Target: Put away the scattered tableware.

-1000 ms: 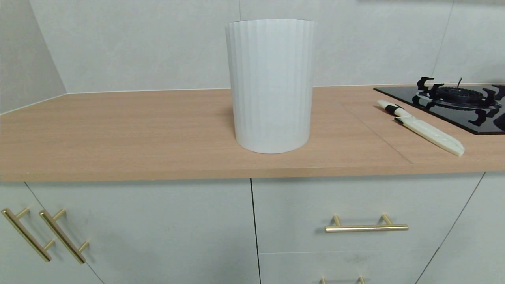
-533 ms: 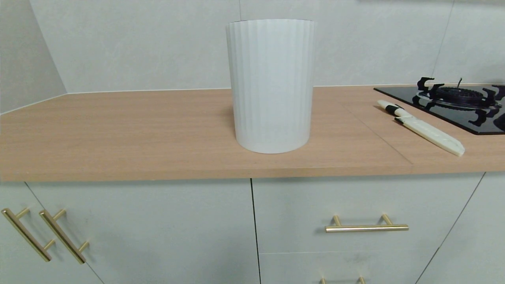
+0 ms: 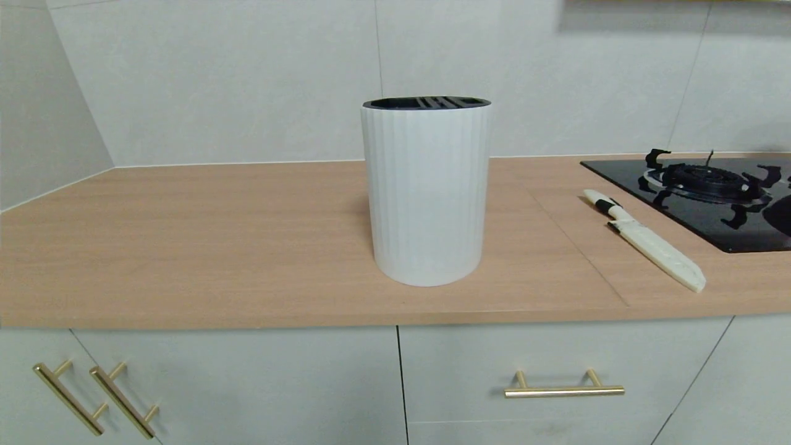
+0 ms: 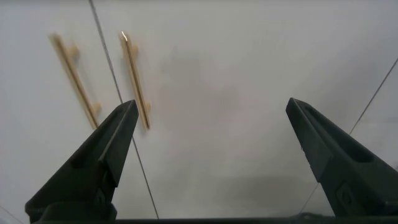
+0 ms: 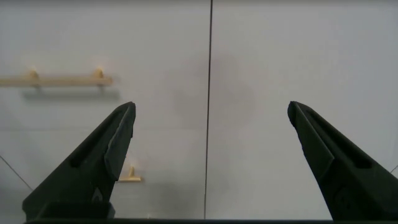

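The head camera has risen since a moment ago, so the whole picture shifted; nothing on the tabletop (image 3: pixel 185 247) itself moved. The white ribbed holder (image 3: pixel 426 198) now shows its slotted top, where the knife (image 3: pixel 642 247) likely belongs. The knife lies flat to the holder's right, well apart, beside the hob (image 3: pixel 704 191). The left pincer (image 4: pixel 211 106) and right pincer (image 5: pixel 210 107) gape open, empty, facing cabinet fronts (image 4: pixel 205 74).

You get soft, even, bright light from above, a faint shadow left of the white holder (image 3: pixel 425 198) on the countertop (image 3: pixel 185 259), the burner mirrored in the black hob glass (image 3: pixel 698 213), a thin shadow under the brass handle (image 3: pixel 563 390), a dimmer cabinet front (image 4: pixel 217 112) in your wrist views.
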